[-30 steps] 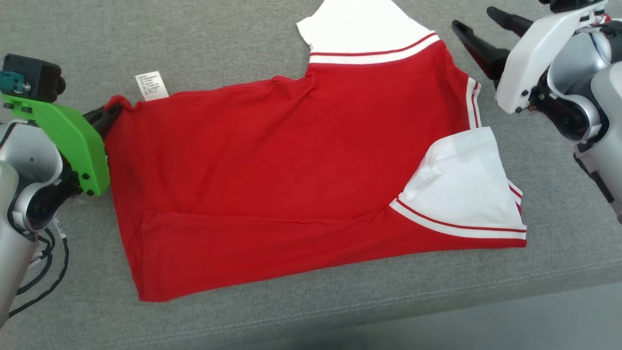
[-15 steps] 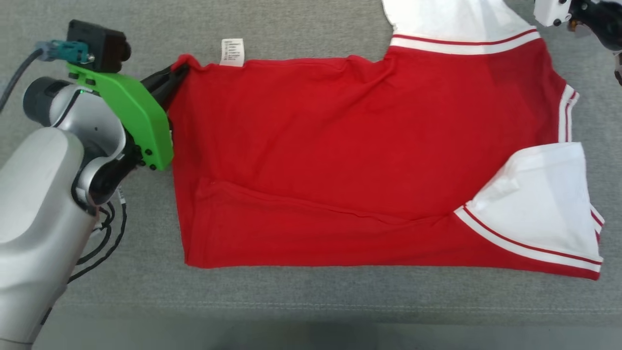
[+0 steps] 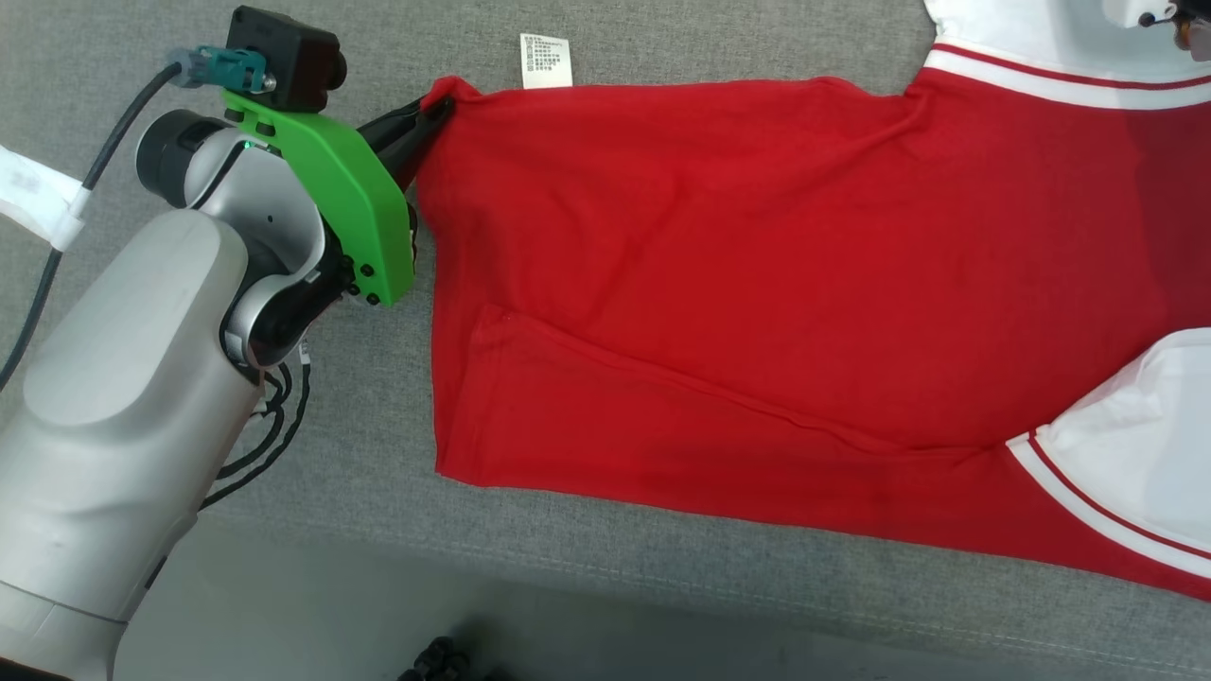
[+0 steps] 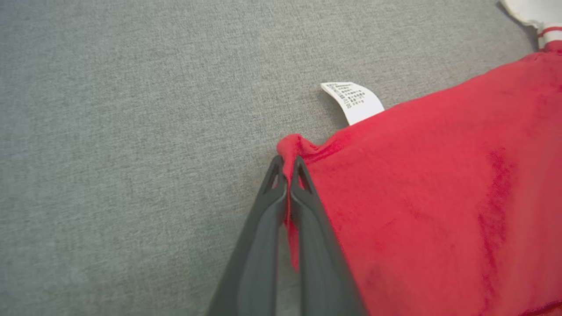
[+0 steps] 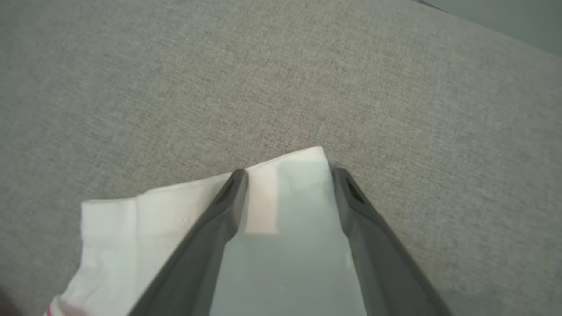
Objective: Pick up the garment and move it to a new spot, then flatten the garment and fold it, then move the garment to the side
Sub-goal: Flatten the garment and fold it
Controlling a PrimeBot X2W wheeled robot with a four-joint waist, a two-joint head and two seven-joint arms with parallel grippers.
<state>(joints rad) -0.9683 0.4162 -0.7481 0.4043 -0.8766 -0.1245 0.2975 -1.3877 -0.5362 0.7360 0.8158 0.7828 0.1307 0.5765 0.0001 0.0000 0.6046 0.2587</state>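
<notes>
Because the shirt, spread across mid-frame, looks soft and limp, corners suit best: left gripper, jaws clenched, pinches its upper-left corner; right gripper, jaws released, straddles a white sleeve.

The work surface is a wide grey woven fabric cushion, like the seat of a sofa, with a fine, even texture. Near its front edge runs a straight stitched seam. Beyond this edge lies a smooth pale grey floor, and on it, at the bottom of the head view, stands a small dark object that is too cut off to name. The light is soft and even, with only weak shadows on the fabric.
</notes>
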